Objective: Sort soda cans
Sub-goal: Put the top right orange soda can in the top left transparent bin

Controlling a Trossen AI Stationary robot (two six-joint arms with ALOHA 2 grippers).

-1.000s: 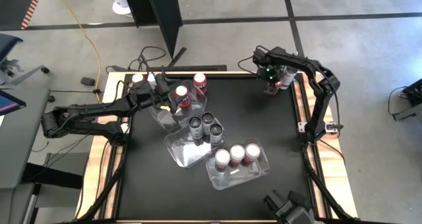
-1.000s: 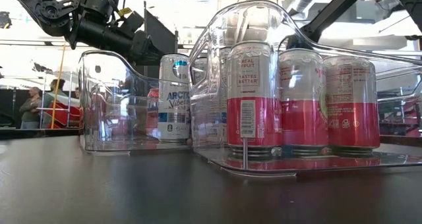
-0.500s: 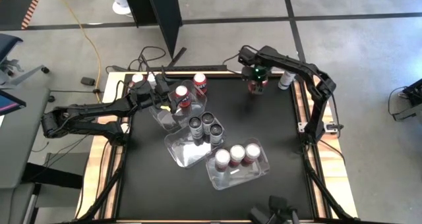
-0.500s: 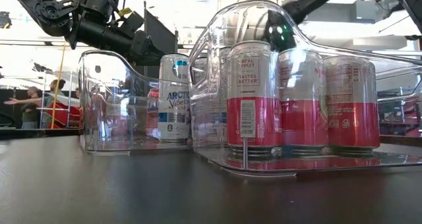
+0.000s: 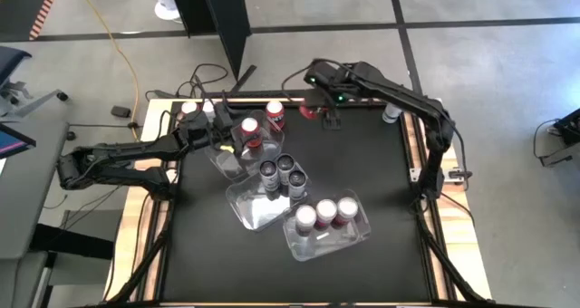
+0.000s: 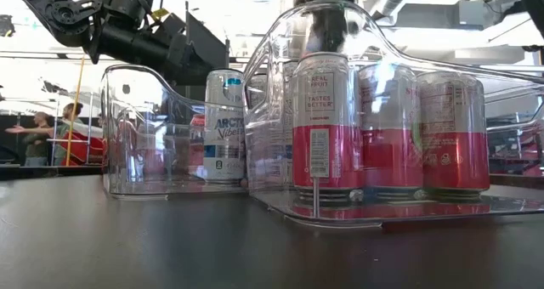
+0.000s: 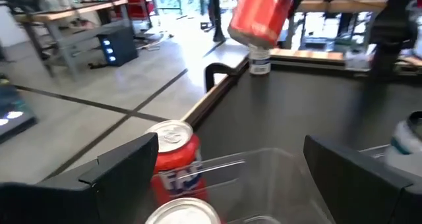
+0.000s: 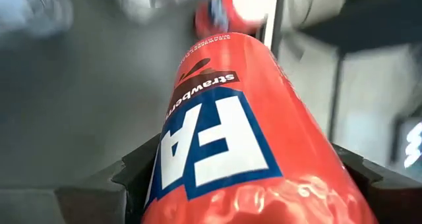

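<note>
Right now I have the right gripper (image 5: 313,106) clamped on a red can (image 8: 231,138), carried in the air near the far edge of the table (image 5: 362,190), a little toward the far right from the tubs. From the left wrist camera that can (image 7: 262,14) hangs tilted, well above the surface, so it is not set down anywhere yet.

My guess is it belongs with the other red cans by the far-left corner: one red can (image 5: 275,114) stands just outside the far tub (image 5: 227,158), and another (image 5: 249,132) sits inside it. The middle tub (image 5: 249,208) holds three dark cans (image 5: 280,170) and the near tub (image 5: 322,240) holds three white-and-red cans (image 5: 326,213), so those groups look settled.

The left gripper (image 5: 222,131) sits over the far tub with its fingers (image 7: 122,165) spread wide and holding nothing. That worries me: the drop zone is crowded, and I would want the left arm drawn back toward the left edge before I bring the right one in.

To do this well I would level the can upright first, since a tilted can will topple on release. Then I would come in over the tub's wall, not through it, lower until the base rests flat beside the can already there, and only then let go. A loose can (image 5: 391,114) stands at the far-right corner; I judge that one comes afterward.
</note>
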